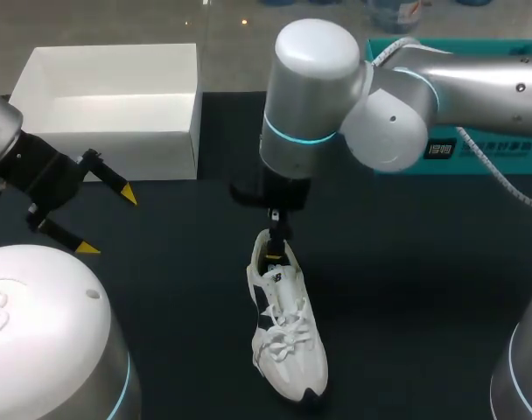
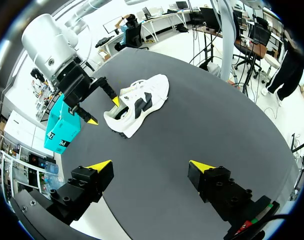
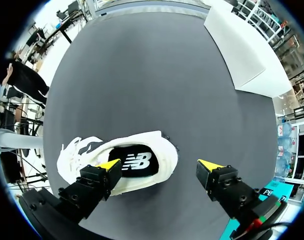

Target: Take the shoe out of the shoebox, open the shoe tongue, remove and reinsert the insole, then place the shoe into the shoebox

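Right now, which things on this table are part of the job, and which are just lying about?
For the job: white sneaker, its black insole, white shoebox, right pincer (open above the heel), left pincer (open, off to the side).
Just lying about: teal box, untouched.

The counter (image 1: 423, 289) is matt dark grey, without shine. At six o'clock the shoe (image 1: 288, 337) looks smooth white synthetic, with cloth laces and a matt black insole (image 3: 137, 161). The shoebox (image 1: 108, 153), at ten o'clock, is matt white card. The right arm (image 1: 314, 87) has a glossy pale shell. The left hand (image 1: 108, 223) is matt black.
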Tool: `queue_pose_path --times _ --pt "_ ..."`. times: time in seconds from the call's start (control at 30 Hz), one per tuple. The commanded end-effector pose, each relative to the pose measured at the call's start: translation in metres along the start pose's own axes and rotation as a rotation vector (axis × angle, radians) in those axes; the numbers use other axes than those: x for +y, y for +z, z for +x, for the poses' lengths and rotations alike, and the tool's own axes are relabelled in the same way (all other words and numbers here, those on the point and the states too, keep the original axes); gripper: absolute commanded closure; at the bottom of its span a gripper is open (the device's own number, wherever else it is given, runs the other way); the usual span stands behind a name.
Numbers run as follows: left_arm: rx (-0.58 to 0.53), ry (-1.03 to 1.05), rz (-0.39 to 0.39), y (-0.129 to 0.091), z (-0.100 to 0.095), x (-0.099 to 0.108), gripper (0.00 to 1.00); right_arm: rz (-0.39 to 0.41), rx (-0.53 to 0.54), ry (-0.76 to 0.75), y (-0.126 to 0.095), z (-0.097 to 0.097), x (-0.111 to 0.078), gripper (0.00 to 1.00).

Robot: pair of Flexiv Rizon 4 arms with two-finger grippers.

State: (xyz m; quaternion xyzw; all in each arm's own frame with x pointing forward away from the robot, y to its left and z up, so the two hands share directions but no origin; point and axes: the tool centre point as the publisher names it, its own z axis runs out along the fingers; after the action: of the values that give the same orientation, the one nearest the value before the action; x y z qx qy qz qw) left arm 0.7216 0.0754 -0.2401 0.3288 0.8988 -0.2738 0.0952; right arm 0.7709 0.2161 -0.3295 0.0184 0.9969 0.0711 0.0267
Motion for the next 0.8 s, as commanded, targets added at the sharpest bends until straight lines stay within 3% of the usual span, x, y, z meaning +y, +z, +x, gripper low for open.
queue_pose_path --times 0.03,0.73,0.77,0.8 --pt "0.001 0.000 -0.003 0.000 0.000 -0.001 0.00 -0.004 0.011 -0.014 0.008 -0.006 0.001 0.00" --pt "0.001 0.000 -0.003 0.000 0.000 -0.001 0.00 -0.017 0.035 -0.014 0.023 -0.020 -0.002 0.01" --pt "0.001 0.000 -0.003 0.000 0.000 -0.001 0.00 -0.013 0.038 -0.015 0.024 -0.020 -0.002 0.20" --pt "0.001 0.000 -0.003 0.000 0.000 -0.001 0.00 -0.011 0.038 -0.014 0.024 -0.020 -0.002 0.50"
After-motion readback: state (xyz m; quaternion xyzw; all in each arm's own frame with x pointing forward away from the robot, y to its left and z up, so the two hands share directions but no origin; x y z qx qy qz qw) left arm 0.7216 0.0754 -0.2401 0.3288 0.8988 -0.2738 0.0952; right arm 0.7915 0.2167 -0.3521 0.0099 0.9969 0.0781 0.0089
